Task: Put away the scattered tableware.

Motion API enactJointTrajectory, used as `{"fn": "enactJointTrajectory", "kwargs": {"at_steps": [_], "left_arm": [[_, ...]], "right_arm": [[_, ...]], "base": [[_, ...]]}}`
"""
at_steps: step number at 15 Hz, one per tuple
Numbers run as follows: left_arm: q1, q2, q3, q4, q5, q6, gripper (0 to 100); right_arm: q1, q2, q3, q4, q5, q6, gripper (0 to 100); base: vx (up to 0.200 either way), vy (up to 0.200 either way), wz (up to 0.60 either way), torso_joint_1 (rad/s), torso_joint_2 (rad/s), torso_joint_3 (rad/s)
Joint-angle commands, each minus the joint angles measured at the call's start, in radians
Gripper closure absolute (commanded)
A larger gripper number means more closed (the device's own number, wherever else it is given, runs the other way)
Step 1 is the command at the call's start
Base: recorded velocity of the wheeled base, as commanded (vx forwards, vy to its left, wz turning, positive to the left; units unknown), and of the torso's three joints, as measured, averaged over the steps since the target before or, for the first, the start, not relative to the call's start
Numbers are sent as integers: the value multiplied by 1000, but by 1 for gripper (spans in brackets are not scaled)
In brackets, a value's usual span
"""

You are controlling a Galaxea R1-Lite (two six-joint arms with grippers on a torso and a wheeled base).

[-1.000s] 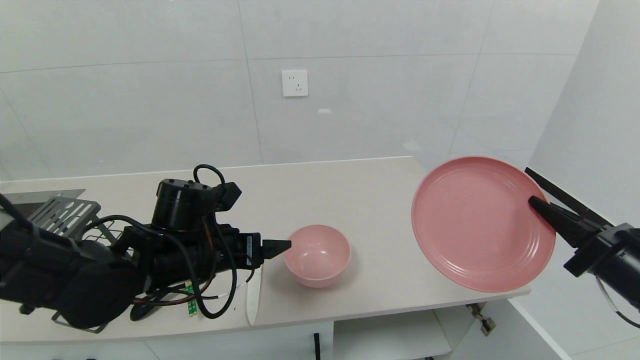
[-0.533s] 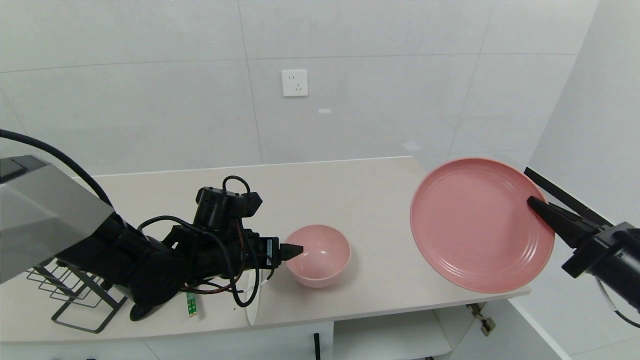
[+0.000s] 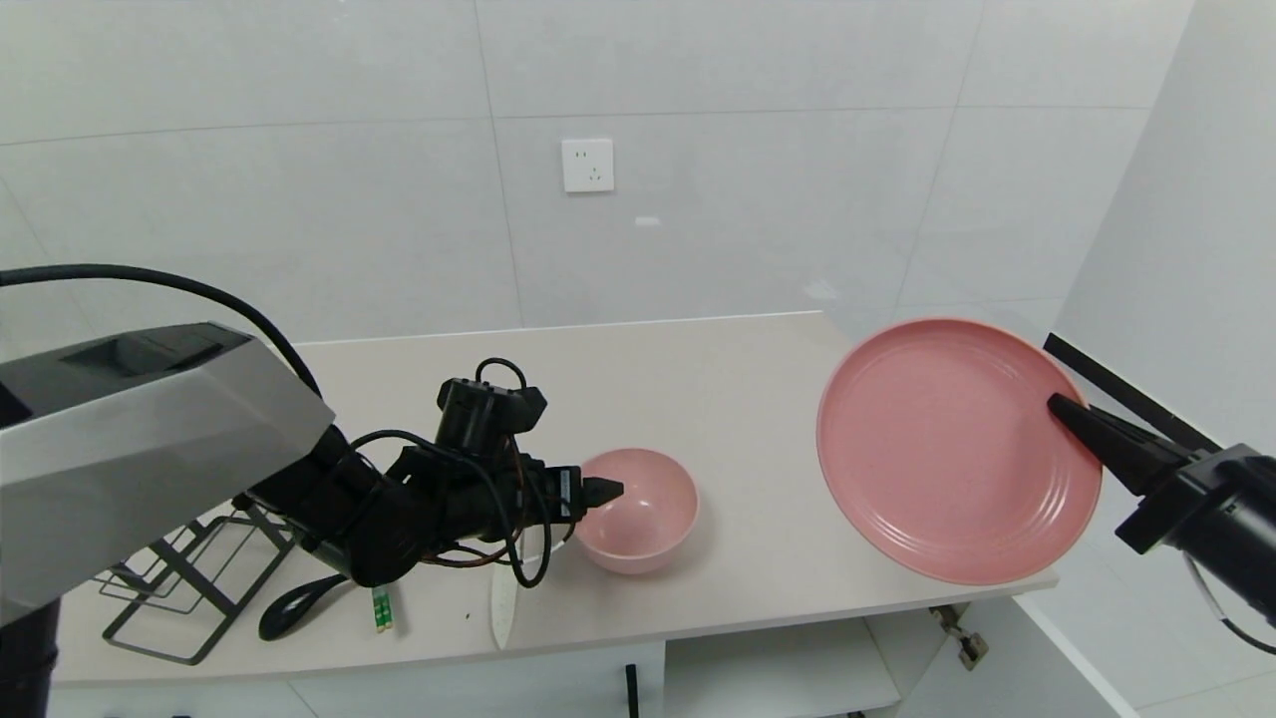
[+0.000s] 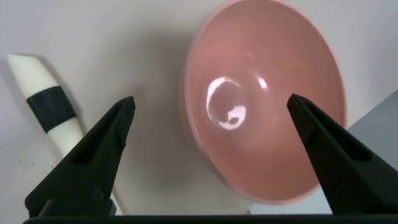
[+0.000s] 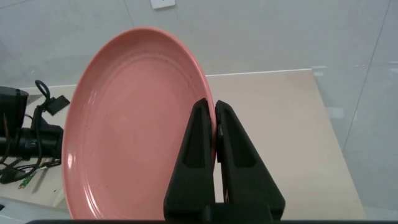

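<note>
I see left claw (image 3: 608, 490) open at the rim of the pink bowl (image 3: 643, 511), gripping nothing | bowl upright on tabletop (image 3: 718, 399), near front edge (white knife (image 3: 505, 598) lies just beside it) | right claw (image 5: 216, 106) clamped on rim of pink plate (image 3: 947, 449) | plate tilted, in the air over tabletop's right end

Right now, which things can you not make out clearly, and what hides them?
1. Rack: head view, left arm covers most of it.
2. White utensil: head view, arm hides its far end; left wrist view, edge cuts it.
3. Pink plate rim: right wrist view, shut jaws cover the gripped part.
4. Pink bowl: unclear whether open jaws touch it.
</note>
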State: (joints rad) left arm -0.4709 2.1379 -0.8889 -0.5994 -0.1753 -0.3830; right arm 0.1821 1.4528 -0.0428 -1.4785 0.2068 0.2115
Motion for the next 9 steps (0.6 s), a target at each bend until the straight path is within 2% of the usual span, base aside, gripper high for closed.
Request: {"fn": "enactJointTrajectory", "kwargs": {"at_steps": [1,6,9], "left_arm": [[3,63,-51,-7,2,-5,0],[0,79,-67,-5,4,4,0],[-8,83,-67,-5,39,6,0]], "right_arm": [[0,3,0,0,0,0,100],[-1,3,0,0,0,0,100],[-1,3,0,0,0,0,100]], "base": [[0,0,0,0,0,0],[0,0,0,0,0,0],[0,0,0,0,0,0]]}}
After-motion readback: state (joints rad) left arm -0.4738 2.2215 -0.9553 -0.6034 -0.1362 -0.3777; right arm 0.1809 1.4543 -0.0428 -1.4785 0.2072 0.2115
